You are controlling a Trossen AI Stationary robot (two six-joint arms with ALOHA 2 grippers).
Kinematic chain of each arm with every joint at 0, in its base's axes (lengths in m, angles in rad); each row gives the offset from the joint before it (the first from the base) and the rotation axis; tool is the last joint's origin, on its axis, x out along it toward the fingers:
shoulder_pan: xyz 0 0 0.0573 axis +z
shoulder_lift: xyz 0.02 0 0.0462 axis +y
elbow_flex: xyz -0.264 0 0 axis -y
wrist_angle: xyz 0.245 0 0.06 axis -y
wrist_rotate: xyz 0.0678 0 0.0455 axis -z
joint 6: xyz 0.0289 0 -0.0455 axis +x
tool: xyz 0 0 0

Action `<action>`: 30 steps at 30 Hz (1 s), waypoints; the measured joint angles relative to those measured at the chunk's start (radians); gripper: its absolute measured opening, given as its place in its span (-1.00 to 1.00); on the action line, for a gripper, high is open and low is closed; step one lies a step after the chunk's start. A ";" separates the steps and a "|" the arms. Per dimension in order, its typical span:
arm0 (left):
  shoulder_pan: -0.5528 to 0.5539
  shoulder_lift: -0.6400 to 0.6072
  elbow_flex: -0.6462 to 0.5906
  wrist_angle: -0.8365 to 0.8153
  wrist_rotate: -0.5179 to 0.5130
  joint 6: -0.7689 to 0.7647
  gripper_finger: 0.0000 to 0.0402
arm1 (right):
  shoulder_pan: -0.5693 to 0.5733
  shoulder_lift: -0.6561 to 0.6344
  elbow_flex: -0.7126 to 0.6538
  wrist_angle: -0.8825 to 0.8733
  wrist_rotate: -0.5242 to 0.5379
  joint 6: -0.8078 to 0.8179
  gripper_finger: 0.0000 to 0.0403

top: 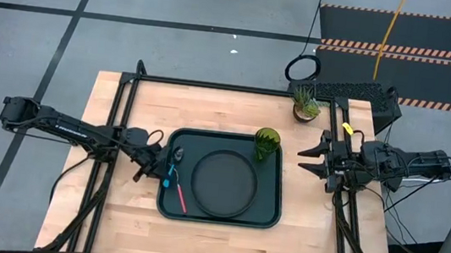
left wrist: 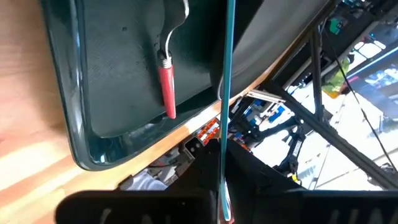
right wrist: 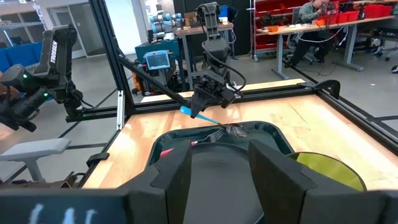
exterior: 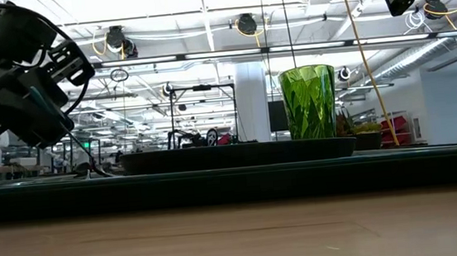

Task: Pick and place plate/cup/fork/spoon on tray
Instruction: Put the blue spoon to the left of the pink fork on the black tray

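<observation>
Left hand is over the tray's left edge, pinching the spoon by its light blue handle. Bowl end hangs down toward the tray floor, so it looks set for a drop beside the fork.

Fork already lies inside the tray along the left side, red handle pointing to the front edge of the surface. Plate sits mid-tray. Cup stands upright in the tray's back right corner — out of the way of the cutlery lane.

Right hand waits off the tray near the right edge of the surface, fingers spread, holding nothing.

Potted plant at the back edge is not part of the job.

Writing: white vertical lettering on the left arm's link in the right wrist view — too small to read reliably.
</observation>
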 joint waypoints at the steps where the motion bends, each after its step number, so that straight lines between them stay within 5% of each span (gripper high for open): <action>1: 0.001 0.000 0.000 -0.001 0.000 -0.005 -0.95 | 0.000 0.000 0.000 0.000 0.000 0.000 -0.25; 20: 0.021 0.000 0.000 0.045 0.050 -0.023 -0.48 | 0.000 0.000 0.000 0.000 0.000 0.000 -0.25; 30: 0.069 0.000 0.000 0.106 0.227 0.003 -0.38 | 0.000 0.000 0.000 0.000 0.000 0.000 -0.25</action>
